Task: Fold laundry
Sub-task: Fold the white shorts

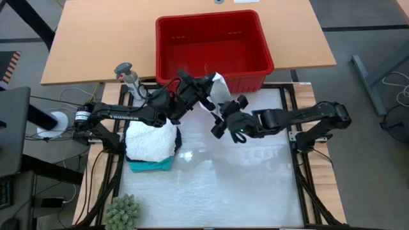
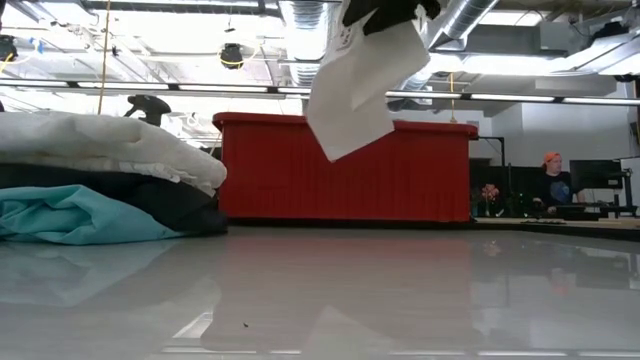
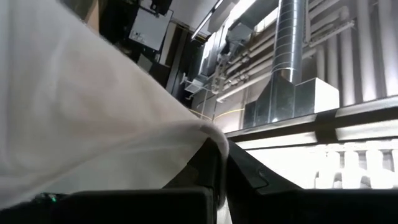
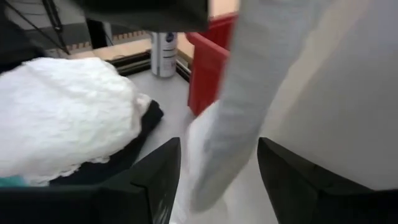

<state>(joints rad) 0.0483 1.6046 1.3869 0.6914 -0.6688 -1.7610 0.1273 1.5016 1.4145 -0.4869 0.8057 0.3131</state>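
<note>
A white garment [image 2: 362, 82] hangs in the air in front of the red basket, and my left gripper [image 1: 206, 89] is shut on it. My right gripper [image 4: 217, 180] stands open just right of it. In the right wrist view its two fingers stand on either side of the garment's lower part [image 4: 214, 155]; I cannot tell whether they touch it. A pile of laundry [image 1: 151, 142] rests on the table's left side: a white piece on top, a black piece under it, a teal one [image 2: 75, 215] at the bottom. My left gripper pinches the white garment's top part [image 3: 208, 140] between its two fingers. The fingers come from the table's left and slant upward. One layer or several, I cannot tell. The garment hangs slack below the fingers, and its lowest corner [image 2: 335, 155] is clear of the table.
The red basket [image 1: 211, 18] stands at the table's far edge, close behind both grippers. A grey bottle [image 1: 130, 78] is at the far left and a small green plant [image 1: 123, 211] at the near left corner. The white tabletop [image 1: 223, 185] spreads out near and right.
</note>
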